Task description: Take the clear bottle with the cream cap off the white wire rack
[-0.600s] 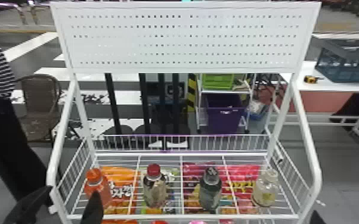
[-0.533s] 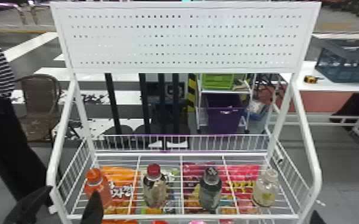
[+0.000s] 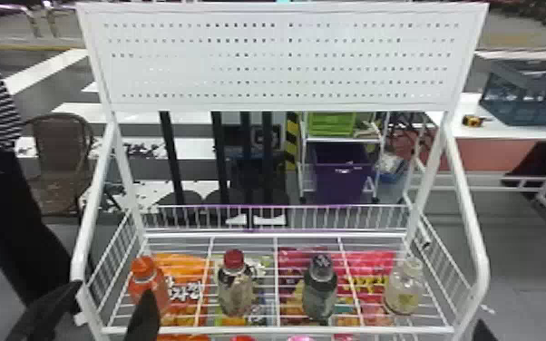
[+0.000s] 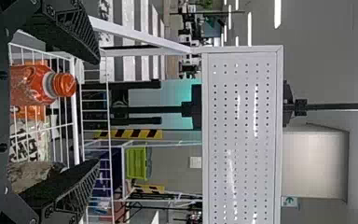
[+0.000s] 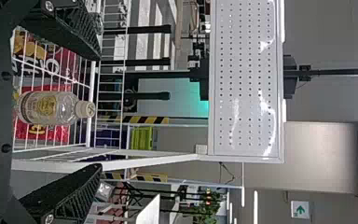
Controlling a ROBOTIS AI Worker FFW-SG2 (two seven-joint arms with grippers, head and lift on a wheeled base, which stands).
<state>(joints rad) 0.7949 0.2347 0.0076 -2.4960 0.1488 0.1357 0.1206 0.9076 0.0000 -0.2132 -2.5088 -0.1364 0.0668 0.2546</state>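
Moved since the earlier head views: nothing that can be made out; bottles, rack and both grippers show the same positions.

Item, sought: clear bottle with the cream cap [image 3: 403, 290], one, upright on the white wire rack [image 3: 276, 330], at the right end of the row.

Progress: none of the removal done. Left to do, by judgement: approach, grip, lift over the front rail [image 3: 353, 330], withdrawal.

Right gripper [image 5: 99, 112]: fingers apart, nothing held; in the head view, low at the right front corner of the rack, near the bottle.

Left gripper [image 4: 98, 111]: fingers apart, nothing held; parked by the rack's left front corner, near the orange bottle [image 3: 136, 283].

Edges: front rail before the bottle; right side panel [image 3: 449, 258] just beside it; sloping side tube [image 3: 467, 213] above that panel, likely the main catch for a gripper coming from outside.

Room: a gap towards the dark-capped bottle [image 3: 319, 297], which should take one finger; open height above the cap. A straight approach from the front seems safest.
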